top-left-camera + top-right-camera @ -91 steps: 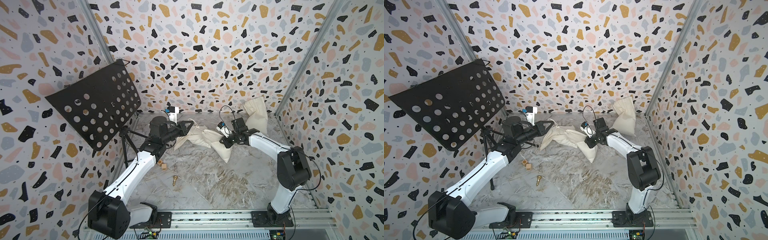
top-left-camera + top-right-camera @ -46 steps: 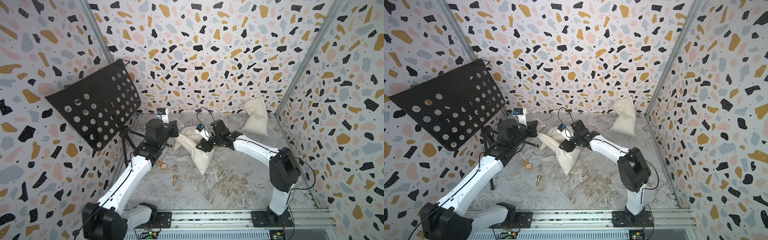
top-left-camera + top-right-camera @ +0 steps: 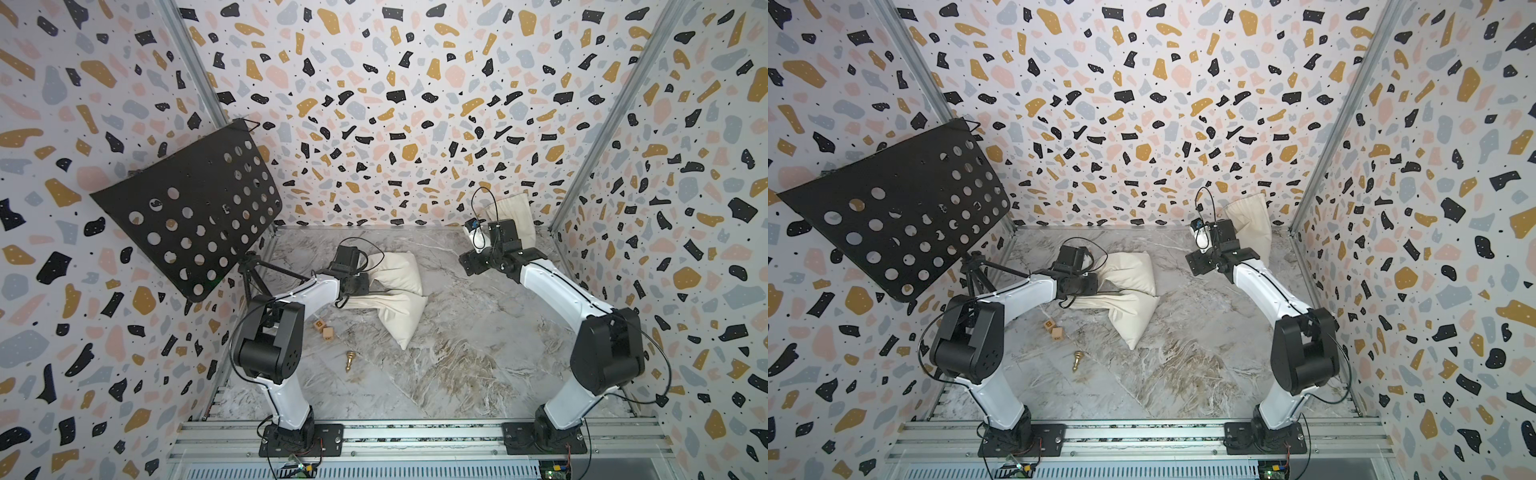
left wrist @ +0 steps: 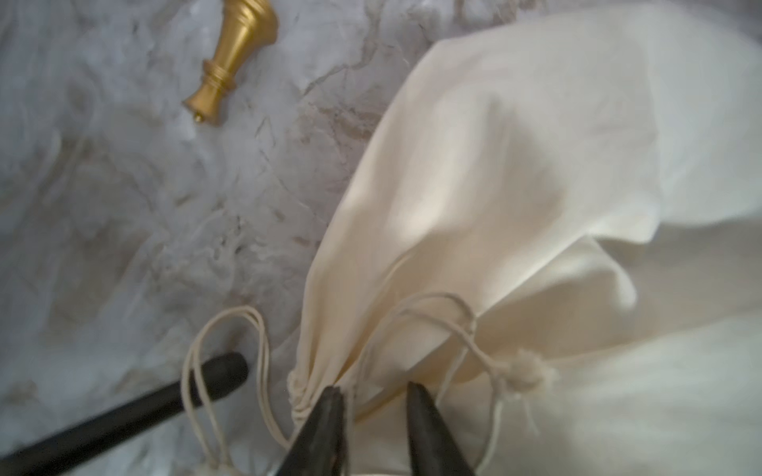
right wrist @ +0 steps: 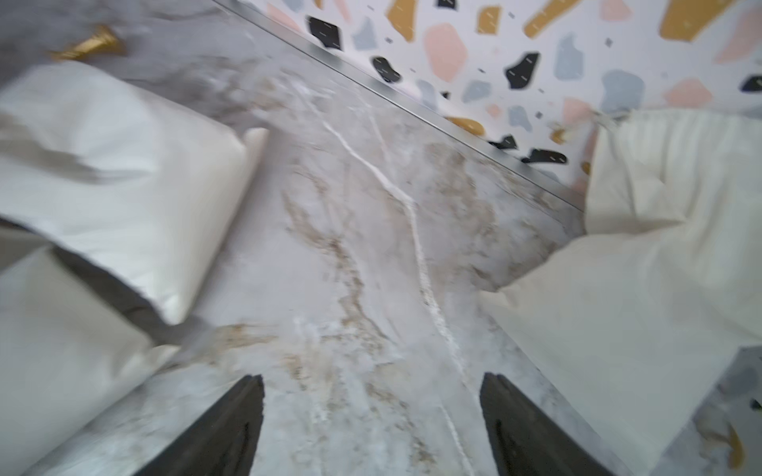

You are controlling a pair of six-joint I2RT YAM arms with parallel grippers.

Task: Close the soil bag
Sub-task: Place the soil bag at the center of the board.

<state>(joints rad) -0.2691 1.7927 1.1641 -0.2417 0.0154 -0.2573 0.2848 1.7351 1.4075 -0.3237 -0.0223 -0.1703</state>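
Note:
The soil bag (image 3: 397,291) (image 3: 1131,299) is a cream cloth drawstring sack lying slumped on the marble table, left of centre. In the left wrist view its neck (image 4: 307,391) is bunched tight, with loose cord loops (image 4: 231,334) and a frayed knot (image 4: 525,371) beside it. My left gripper (image 4: 375,391) sits right at that neck, jaws a little apart, gripping nothing. My right gripper (image 5: 371,383) (image 3: 468,266) hangs wide open over bare table toward the back right, well clear of the soil bag (image 5: 107,165).
A second cream bag (image 3: 513,220) (image 5: 659,255) leans against the back wall on the right. A black perforated music stand (image 3: 187,208) fills the left side. Two wooden cubes (image 3: 324,330) and a gold chess piece (image 3: 350,360) (image 4: 233,62) lie in front of the soil bag.
Both grippers have opened. The right one let go of the bag and swung away to the back right. The bag dropped and now lies slack on the table.

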